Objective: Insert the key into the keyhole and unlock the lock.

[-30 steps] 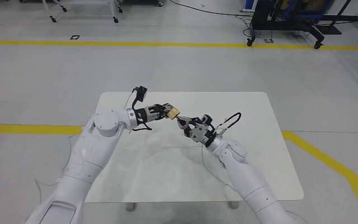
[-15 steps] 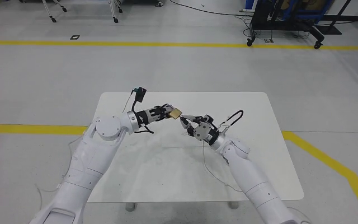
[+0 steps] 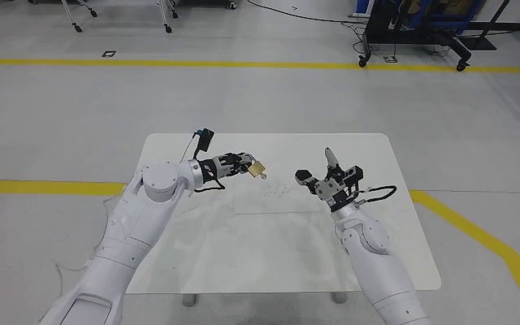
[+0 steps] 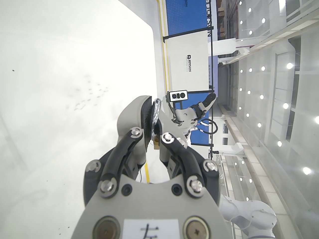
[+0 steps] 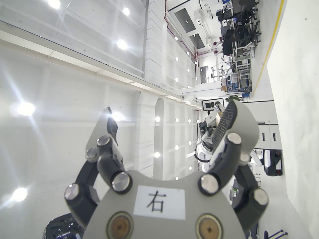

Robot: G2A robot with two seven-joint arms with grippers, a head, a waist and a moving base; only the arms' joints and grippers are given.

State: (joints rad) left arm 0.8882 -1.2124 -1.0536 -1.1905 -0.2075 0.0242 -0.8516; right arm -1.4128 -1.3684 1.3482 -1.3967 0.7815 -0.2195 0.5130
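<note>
A brass padlock (image 3: 256, 168) hangs above the white table (image 3: 366, 244), left of centre, with my left gripper (image 3: 248, 165) shut on it. A small silvery piece, apparently the key (image 3: 262, 175), sticks out of the lock's end. In the left wrist view the gripper (image 4: 155, 123) clamps the lock's silver shackle (image 4: 156, 107), and a bit of brass body (image 4: 156, 145) shows between the fingers. My right gripper (image 3: 315, 166) is to the right of the lock, well apart from it, open and empty. Its own view shows the gripper (image 5: 172, 118) spread wide with nothing between the fingers.
The tabletop carries faint dark marks (image 3: 276, 191) near its middle. Black cables (image 3: 382, 193) loop off the right wrist. Yellow floor lines run behind and beside the table.
My right gripper has let go at the lock, opened, and pulled back to the right. The left gripper stayed shut on the padlock, shifting slightly right.
</note>
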